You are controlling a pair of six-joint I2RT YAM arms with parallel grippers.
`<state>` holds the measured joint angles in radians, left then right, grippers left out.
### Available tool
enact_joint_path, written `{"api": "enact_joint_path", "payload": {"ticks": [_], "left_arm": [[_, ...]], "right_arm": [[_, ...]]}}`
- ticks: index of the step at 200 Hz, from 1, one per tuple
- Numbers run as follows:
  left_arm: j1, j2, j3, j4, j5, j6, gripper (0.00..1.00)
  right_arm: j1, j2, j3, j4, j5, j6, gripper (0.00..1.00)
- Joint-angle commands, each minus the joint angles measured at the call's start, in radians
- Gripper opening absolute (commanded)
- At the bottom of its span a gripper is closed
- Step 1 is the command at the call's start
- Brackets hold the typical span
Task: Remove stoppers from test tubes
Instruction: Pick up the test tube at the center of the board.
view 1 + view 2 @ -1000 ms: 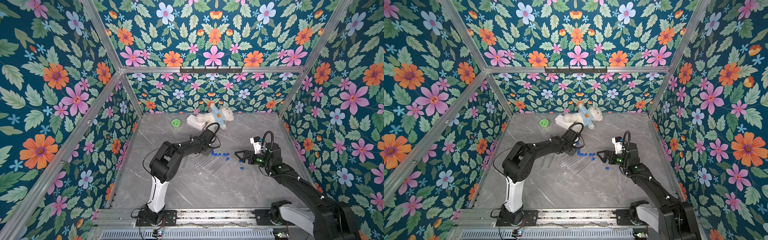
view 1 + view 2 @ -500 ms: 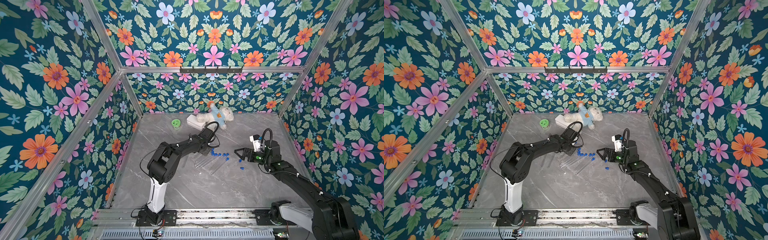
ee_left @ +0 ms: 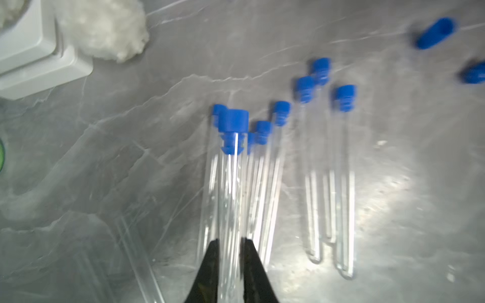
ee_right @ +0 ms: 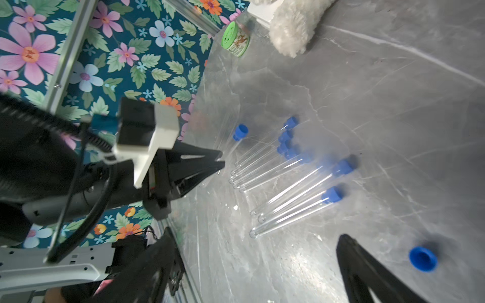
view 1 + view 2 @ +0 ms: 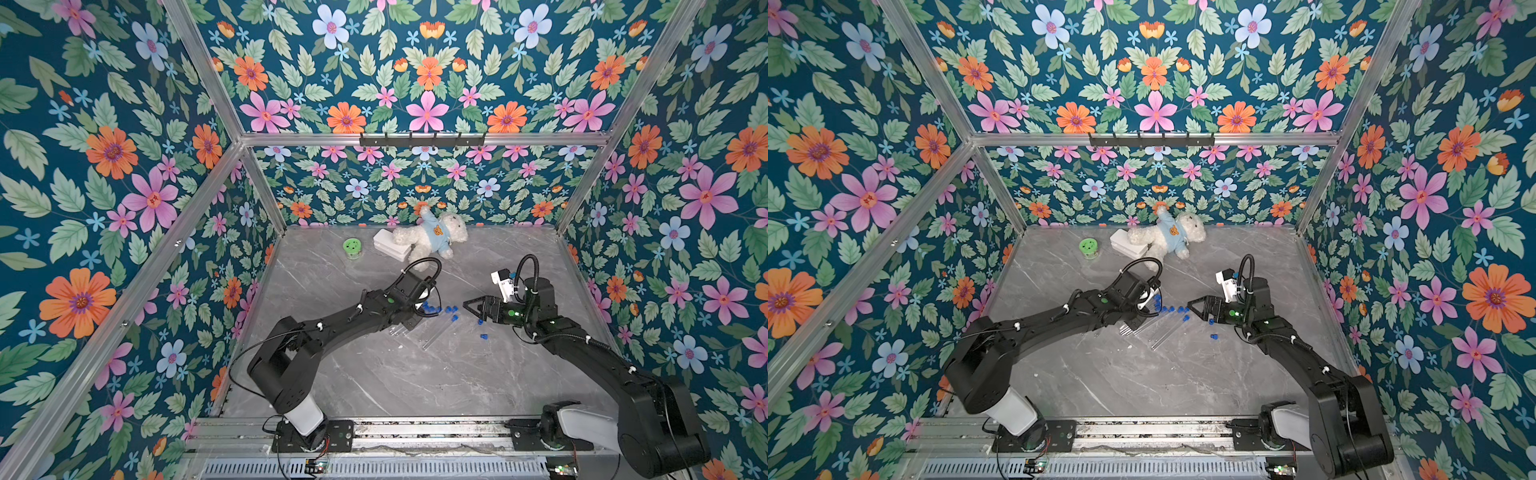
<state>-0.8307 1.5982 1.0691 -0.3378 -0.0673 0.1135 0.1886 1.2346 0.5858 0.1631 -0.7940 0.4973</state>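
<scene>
Test tubes [image 5: 436, 332] lie in a loose fan at the centre of the grey marble floor [image 5: 374, 374] in both top views, with blue stoppers [image 5: 432, 308] at their upper ends. Two loose stoppers [image 5: 483, 336] lie just right of the fan, below the right gripper [image 5: 471, 311], whose jaws stand wide apart with nothing between them. The left arm [image 5: 332, 328] reaches in from the lower left, and its wrist covers the fan's left part. A green-lidded jar [image 5: 352, 247], a white box [image 5: 390, 247] and a teddy bear [image 5: 432, 237] sit at the upper middle of the floor.

In the left wrist view, the left gripper [image 3: 228, 244] at bottom centre is clamped on the held tube [image 3: 232, 189] near its rounded end. This tube runs up the frame to its own stopper. Other capped tubes lie on the marble beside it and to the right, and the loose stoppers lie in the upper right corner.

In the right wrist view, the left gripper at centre left grips the held tube, capped end pointing up and right. The rest of the fan lies at centre. One loose stopper lies at lower right, beside a black finger [image 4: 367, 267] of the right gripper.
</scene>
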Motion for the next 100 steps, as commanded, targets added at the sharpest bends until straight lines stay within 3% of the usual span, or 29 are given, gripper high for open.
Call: {"api": "enact_joint_path", "payload": {"ticks": [1, 45, 100], "left_arm": [[-0.039, -0.054, -0.031, 0.051, 0.046, 0.027, 0.09], [-0.081, -0.113, -0.076, 0.05, 0.061, 0.037, 0.09], [-0.114, -0.145, -0.121, 0.09, 0.127, 0.035, 0.08]], "right_arm": [[0.001, 0.034, 0.004, 0.075, -0.098, 0.035, 0.94], [0.021, 0.13, 0.019, 0.133, -0.197, 0.072, 0.89], [0.087, 0.169, 0.049, 0.097, -0.193, 0.038, 0.79]]}}
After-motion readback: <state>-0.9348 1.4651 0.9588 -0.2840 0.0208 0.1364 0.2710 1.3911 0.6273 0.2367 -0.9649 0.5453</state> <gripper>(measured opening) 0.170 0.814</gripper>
